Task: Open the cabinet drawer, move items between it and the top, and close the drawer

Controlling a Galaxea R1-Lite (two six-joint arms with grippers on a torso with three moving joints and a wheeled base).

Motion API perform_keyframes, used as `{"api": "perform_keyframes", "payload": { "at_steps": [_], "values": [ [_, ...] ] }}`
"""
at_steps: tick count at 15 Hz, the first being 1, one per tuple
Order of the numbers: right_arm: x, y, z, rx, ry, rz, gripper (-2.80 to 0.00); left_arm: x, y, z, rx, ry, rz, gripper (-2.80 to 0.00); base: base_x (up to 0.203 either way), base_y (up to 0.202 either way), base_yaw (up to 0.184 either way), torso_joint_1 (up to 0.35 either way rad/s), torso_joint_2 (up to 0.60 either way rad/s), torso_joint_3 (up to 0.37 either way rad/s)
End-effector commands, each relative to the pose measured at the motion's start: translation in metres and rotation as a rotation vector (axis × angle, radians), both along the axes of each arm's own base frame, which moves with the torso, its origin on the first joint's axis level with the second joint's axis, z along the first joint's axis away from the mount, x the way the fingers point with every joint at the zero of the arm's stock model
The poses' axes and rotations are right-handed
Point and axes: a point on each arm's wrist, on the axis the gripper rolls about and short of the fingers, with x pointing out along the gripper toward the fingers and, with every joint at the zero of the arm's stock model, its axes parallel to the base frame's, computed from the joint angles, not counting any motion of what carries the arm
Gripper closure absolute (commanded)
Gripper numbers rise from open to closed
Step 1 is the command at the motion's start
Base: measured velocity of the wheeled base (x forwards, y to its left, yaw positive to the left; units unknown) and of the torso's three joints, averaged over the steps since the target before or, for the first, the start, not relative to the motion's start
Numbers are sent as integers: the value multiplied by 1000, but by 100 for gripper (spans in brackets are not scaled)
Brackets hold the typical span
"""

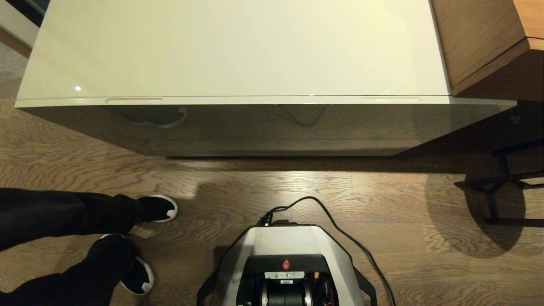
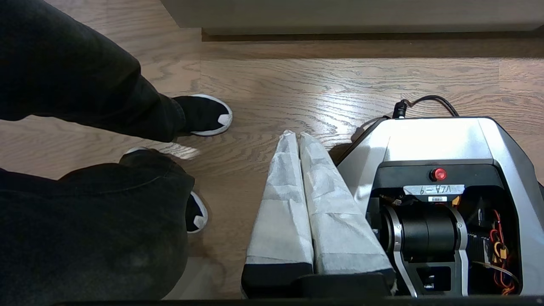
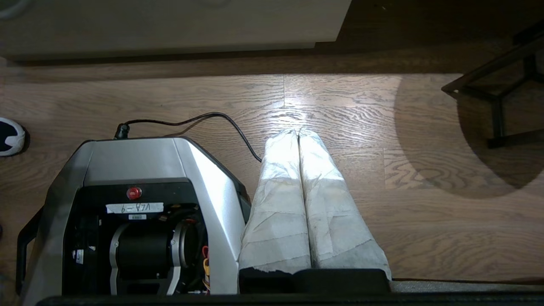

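Robot base (image 1: 284,259): nearest element; grey housing with a red button, standing on the wood floor (image 1: 272,191) square to the cabinet.
Cable (image 1: 340,229): black lead trailing from the base front, curving away on the robot's right; a snag risk if the base drives forward or turns.
Left gripper (image 2: 298,138): parked low beside the base, pointing at the floor; cloth-wrapped fingers pressed together, holding nothing.
Right gripper (image 3: 297,134): parked likewise on the opposite side; fingers closed tip to tip, empty.
Person's legs (image 1: 63,238): dark trousers and black-and-white shoes (image 1: 159,208), on the robot's left, near the base; collision risk for a left-arm swing or a leftward drive.
Black metal stand (image 1: 501,182): on the floor to the right, near the cabinet's right corner; obstacle for the right arm.
Cabinet drawer (image 1: 263,123): fully shut; glossy front just below the top edge, with two slim slots (image 1: 134,100) near the left and right ends. Slippery face, so a misjudged hook at a slot likely to slide off.
Top (image 1: 238,46): glossy cream surface; no items visible on it, so the items presumably inside the drawer, not seen.
Brown wooden furniture (image 1: 484,38): adjoining the cabinet's right end, farthest right.
Task stage: judged not yet begun.
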Motion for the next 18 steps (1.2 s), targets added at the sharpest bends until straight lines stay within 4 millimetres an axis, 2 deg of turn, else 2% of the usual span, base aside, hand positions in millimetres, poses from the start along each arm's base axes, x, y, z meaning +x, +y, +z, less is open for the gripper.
{"api": "perform_keyframes", "payload": {
  "at_steps": [1, 18],
  "values": [
    [0, 0, 0, 1, 2, 0, 0, 0, 0, 0, 0, 1, 1, 0, 0, 0, 0, 0, 0, 0],
    [0, 0, 0, 1, 2, 0, 0, 0, 0, 0, 0, 1, 1, 0, 0, 0, 0, 0, 0, 0]
  ]
}}
